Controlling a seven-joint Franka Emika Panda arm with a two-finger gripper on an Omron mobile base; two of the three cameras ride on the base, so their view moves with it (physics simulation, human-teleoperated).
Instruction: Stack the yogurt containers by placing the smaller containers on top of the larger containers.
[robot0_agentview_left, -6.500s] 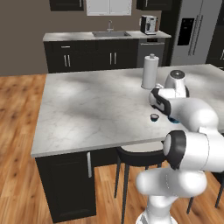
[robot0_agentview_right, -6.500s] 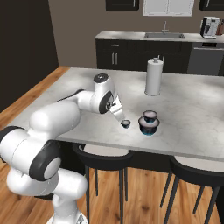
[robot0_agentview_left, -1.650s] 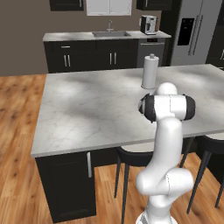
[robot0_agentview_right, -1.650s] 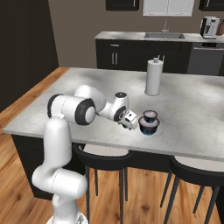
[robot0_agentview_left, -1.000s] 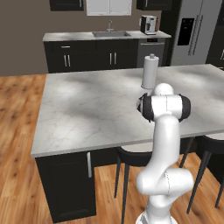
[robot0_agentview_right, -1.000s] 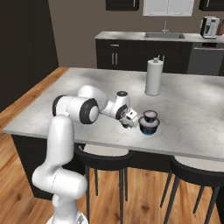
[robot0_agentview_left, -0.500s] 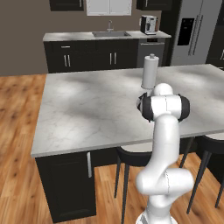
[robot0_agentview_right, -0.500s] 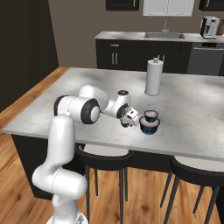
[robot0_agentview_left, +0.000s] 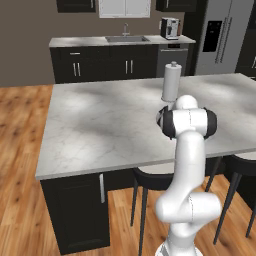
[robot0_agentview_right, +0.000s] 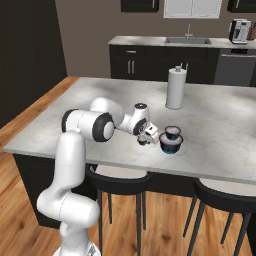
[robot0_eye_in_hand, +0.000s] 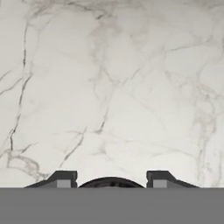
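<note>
My gripper (robot0_agentview_right: 145, 140) reaches down to the island counter (robot0_agentview_right: 100, 125) just left of the stacked yogurt containers. In that stack the mid-sized tub (robot0_agentview_right: 172, 132) sits on the widest tub (robot0_agentview_right: 171, 146), whose base is teal-blue. Along the hand view, the round dark top of the tiny container (robot0_eye_in_hand: 111, 183) lies between my fingertips (robot0_eye_in_hand: 63, 178). No gap remains on either side, so the gripper (robot0_eye_in_hand: 111, 180) is closed on it. The rest of the tiny tub is hidden.
A tall white paper-towel roll (robot0_agentview_right: 176, 89) (robot0_agentview_left: 171, 82) stands farther back on the island. Black stools (robot0_agentview_right: 120, 182) are tucked under the near edge. Bare marble (robot0_eye_in_hand: 109, 87) stretches ahead of the hand.
The fingers have drawn in from wide open toward the tiny container. The arm has moved down to it, and the stacked tubs have stayed where they were.
</note>
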